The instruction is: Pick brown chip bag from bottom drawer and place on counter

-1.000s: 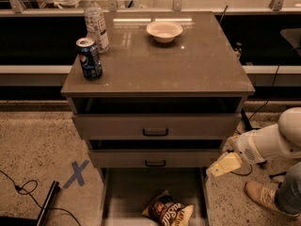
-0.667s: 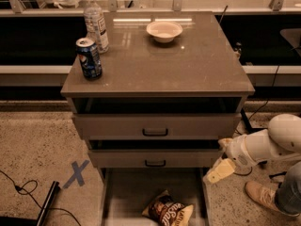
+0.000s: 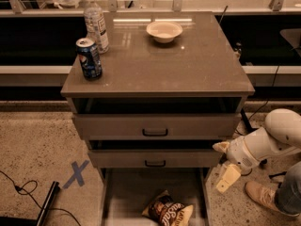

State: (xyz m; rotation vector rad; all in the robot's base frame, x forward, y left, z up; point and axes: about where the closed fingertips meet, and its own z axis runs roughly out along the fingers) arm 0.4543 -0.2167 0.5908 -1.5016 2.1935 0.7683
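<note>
Reaching into the bottom drawer (image 3: 127, 192) is, as I judge it, the step in hand. The drawer stands pulled out at the near edge of the scene. The brown chip bag (image 3: 168, 213) lies on its floor, a little right of centre, with its pale yellow end pointing right. The claw (image 3: 226, 172) hangs outside the drawer, to the right of its side wall and higher than the bag. It holds nothing, and it is fully open.

Bring it left over that wall first, then down. Take the bag across its puffed middle rather than by the flat sealed end. The crinkly film will likely give and slide, so close gently. Lift toward the near side before rising, or you may clip the middle drawer front (image 3: 155, 158) or the overhanging edge of the worktop (image 3: 197, 69).

On the floor at the far left lie a dark cable (image 3: 21, 189) and a blue tape cross (image 3: 76, 173), both well apart from your path. On the worktop a blue soda can (image 3: 89, 59) stands at the near left, a clear water bottle (image 3: 96, 21) just behind it, and a pale bowl (image 3: 163, 31) at the far centre. The near right part lies well apart from all three, so aim there. To the right, a person's shoe (image 3: 257, 197) sits near the arm, so mind it when you swing.
</note>
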